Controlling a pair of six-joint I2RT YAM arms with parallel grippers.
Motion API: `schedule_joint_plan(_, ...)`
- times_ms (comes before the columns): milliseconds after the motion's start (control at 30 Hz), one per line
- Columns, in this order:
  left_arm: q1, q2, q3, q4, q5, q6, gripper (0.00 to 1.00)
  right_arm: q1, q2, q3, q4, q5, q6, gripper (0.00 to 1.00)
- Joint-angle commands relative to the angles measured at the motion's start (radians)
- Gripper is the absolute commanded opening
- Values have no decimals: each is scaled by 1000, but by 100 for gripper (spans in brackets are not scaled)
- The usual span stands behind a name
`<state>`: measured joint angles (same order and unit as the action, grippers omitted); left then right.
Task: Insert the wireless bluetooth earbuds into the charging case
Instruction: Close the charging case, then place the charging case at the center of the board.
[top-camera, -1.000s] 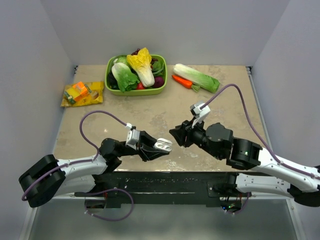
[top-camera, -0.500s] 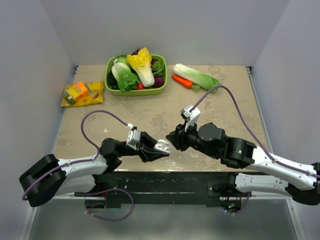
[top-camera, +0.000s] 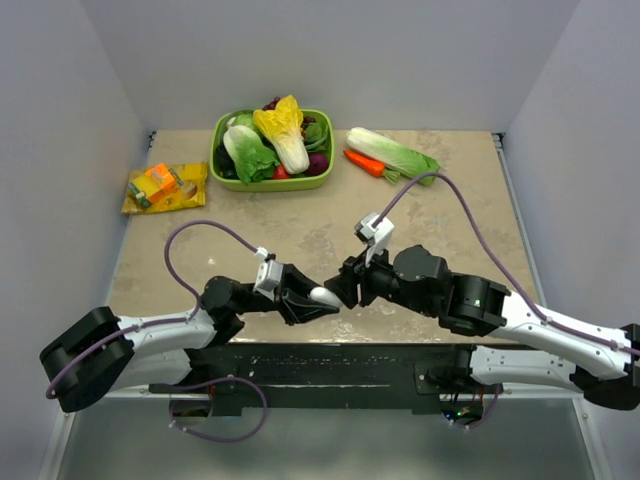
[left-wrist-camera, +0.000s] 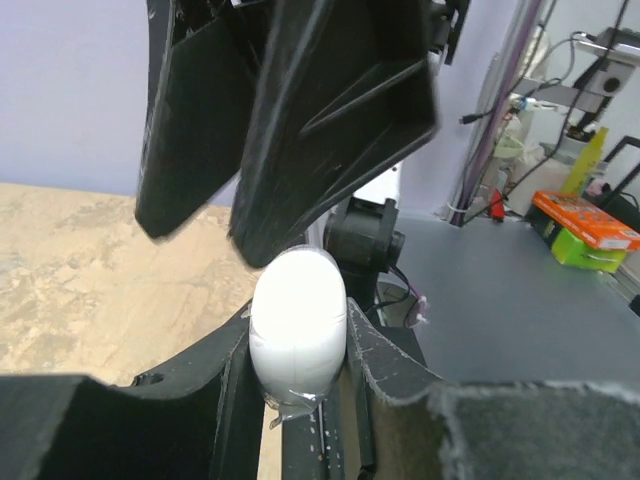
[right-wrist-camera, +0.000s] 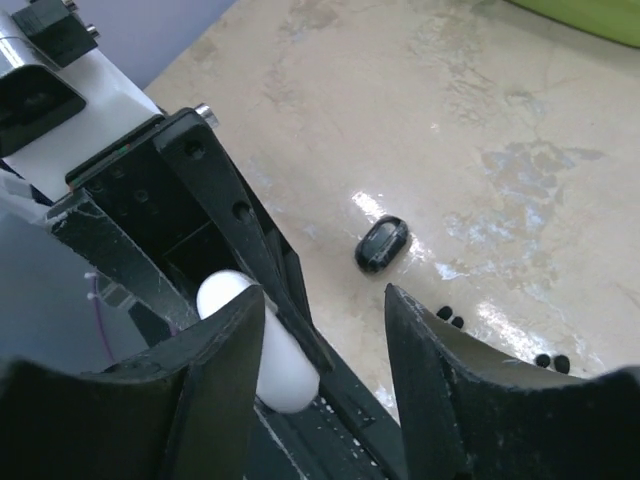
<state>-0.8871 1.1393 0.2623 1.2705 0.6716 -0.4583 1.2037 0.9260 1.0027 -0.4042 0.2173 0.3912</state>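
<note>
From above, the left fingers (top-camera: 298, 300) clamp the white case (top-camera: 325, 296) well above the desk (top-camera: 300, 220), offering it to the right fingers (top-camera: 350, 288). Left wrist: the case sits pinched upright, its lid shut. Right wrist: right fingers apart and empty; several small black things lie on the desk.

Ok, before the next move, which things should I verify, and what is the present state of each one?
1. Left claw grips the white charging case: ok, shut on it.
2. Case lid is open to receive an earbud: not ok, the lid is shut.
3. Right claw holds an earbud: not ok, its jaws stand open and empty.
4. An earbud is located: cannot tell, several small black things lie on the table.
5. Second earbud is located: cannot tell.
6. Right claw is clear of the case: cannot tell, its fingers sit right at the top of the case.
</note>
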Motion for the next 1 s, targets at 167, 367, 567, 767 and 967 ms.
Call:
schedule_joint_plan(167,54,-6,190,-116,-443,83,0,0,-242,-117,13,441,130,68)
schedule_joint_plan(367,226,330,489,-417,-359,-209,0,0,-162,-141,-14,441,144,69)
schedule_joint_plan(567,228,545,528,-422,-366,-316,0,0,-119,-188,-4,439,159,69)
schedule_joint_plan(767,229,639,561,-583,-533,-267,0,-1,-151,-230,36,439,156,72)
schedule_joint_plan(967,237,766,682,-801,-618,-224,0,0,-150,-217,12,439,149,72)
